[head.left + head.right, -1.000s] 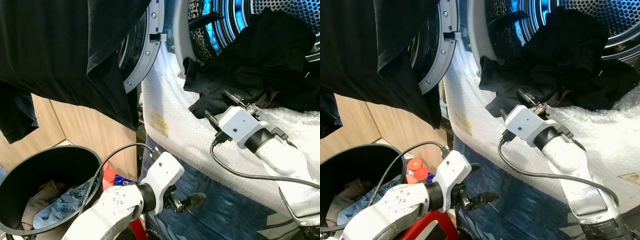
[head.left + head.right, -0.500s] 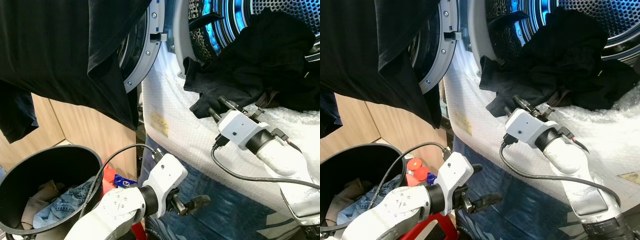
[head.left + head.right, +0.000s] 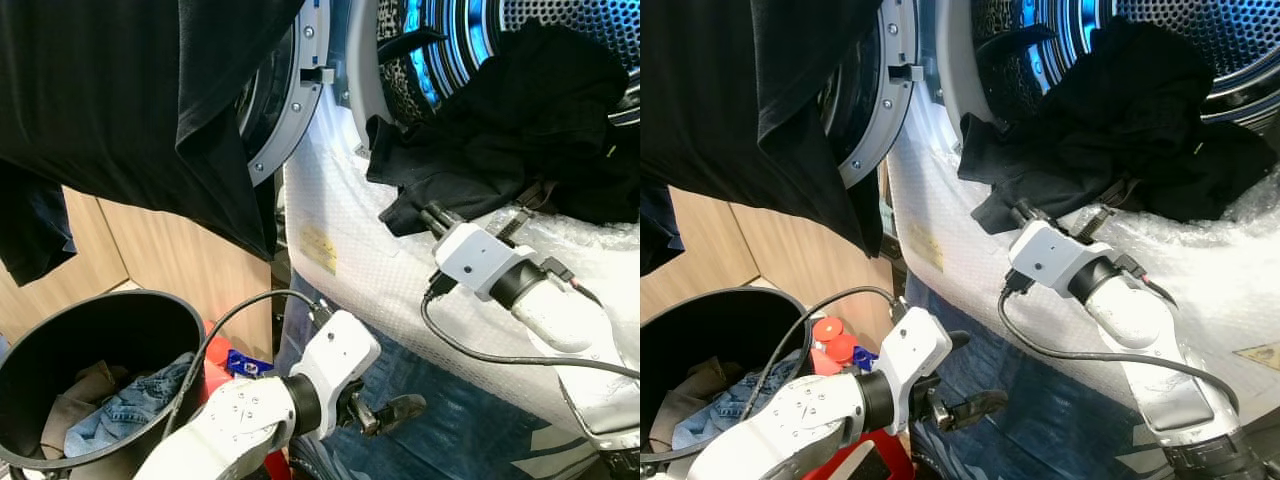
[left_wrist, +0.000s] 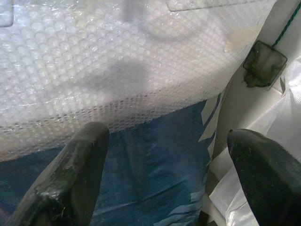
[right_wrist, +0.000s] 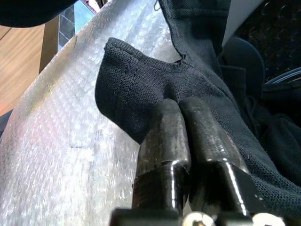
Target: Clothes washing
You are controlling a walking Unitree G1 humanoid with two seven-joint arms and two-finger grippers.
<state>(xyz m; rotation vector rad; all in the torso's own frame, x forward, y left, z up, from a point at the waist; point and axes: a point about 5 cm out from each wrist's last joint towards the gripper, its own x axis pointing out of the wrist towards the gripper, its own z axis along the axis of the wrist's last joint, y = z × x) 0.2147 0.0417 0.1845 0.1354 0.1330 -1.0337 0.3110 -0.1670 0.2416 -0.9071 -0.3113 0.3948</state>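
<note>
My right gripper (image 5: 181, 110) is stretched forward on a raised arm, its two black fingers (image 5: 164, 127) pressed together side by side, tips pinching a fold of the black garment. My left gripper (image 4: 169, 155) hangs low with the elbow bent, fingers (image 4: 77, 165) spread wide apart, nothing between them

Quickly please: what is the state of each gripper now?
Left gripper: open, holding nothing.
Right gripper: shut, fingertips pinching a fold of the black garment between them.
</note>
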